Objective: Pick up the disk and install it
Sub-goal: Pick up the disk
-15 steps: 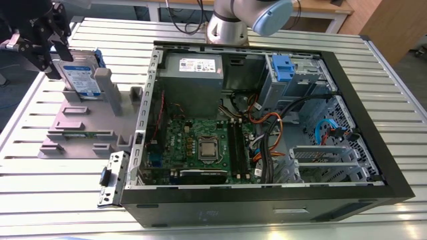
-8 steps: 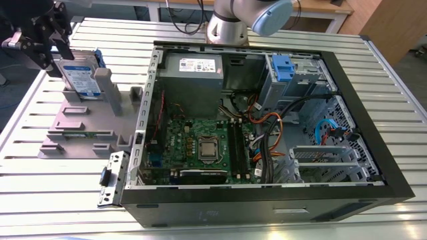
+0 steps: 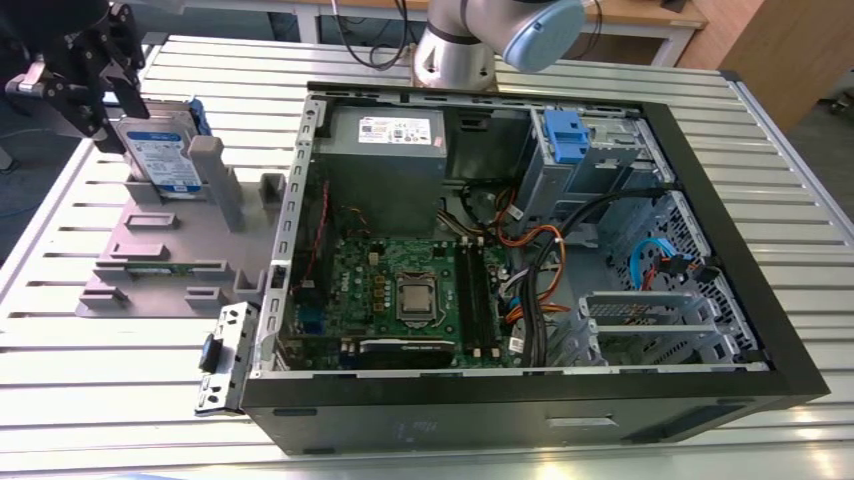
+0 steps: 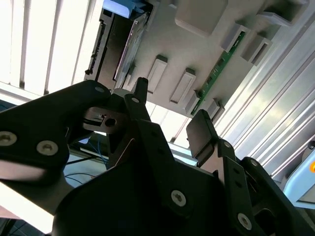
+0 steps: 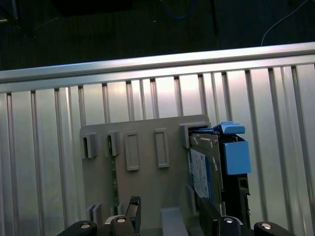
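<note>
Arm base top centre of exterior view, wrist out at upper left. End effector (image 3: 114,108) pointed down, fingers (image 4: 202,132) apart, gripping nothing. It hung just over disk (image 3: 158,155), upright in grey stand (image 3: 174,250) on desk (image 3: 561,455), left of open computer case (image 3: 781,330).

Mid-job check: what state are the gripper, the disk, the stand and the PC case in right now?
gripper: open, holding nothing, close to the disk.
disk: upright on edge in the stand, not yet lifted.
grey stand: flat on the slatted table, carrying the disk.
computer case: lying on its side, open, motherboard exposed.
</note>
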Robot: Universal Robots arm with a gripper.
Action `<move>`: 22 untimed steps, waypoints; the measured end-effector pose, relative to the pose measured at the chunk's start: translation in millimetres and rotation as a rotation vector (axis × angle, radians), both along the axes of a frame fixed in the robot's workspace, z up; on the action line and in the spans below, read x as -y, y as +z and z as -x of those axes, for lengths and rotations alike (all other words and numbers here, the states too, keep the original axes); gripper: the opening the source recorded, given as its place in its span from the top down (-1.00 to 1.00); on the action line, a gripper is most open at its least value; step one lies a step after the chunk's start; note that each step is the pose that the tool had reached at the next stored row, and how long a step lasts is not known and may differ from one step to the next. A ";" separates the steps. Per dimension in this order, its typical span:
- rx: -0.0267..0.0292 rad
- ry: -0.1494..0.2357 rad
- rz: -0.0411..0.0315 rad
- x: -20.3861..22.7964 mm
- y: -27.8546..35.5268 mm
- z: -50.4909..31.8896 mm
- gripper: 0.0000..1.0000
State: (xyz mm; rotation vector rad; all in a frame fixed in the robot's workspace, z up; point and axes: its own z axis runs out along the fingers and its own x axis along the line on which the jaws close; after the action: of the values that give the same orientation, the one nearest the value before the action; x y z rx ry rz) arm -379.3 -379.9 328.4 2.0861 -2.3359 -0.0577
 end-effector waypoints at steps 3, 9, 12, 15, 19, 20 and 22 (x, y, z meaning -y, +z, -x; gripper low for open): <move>-0.0001 0.000 0.0001 -0.6 -0.1 0.0 -0.18; -0.0001 0.000 0.0001 -1.8 -0.4 0.0 -0.18; 0.0000 0.000 0.0000 -2.4 -0.5 0.0 -0.18; -0.0001 0.000 0.0001 -3.0 -0.6 0.0 -0.18; 0.0000 0.000 0.0000 -4.8 -1.2 0.0 -0.18; 0.0000 0.000 0.0000 -5.7 -1.5 0.0 -0.18; 0.0000 0.000 0.0000 -5.9 -1.7 0.0 -0.18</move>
State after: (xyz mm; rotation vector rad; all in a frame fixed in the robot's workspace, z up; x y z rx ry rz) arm -379.3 -373.9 326.7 2.0861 -2.3359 -0.0577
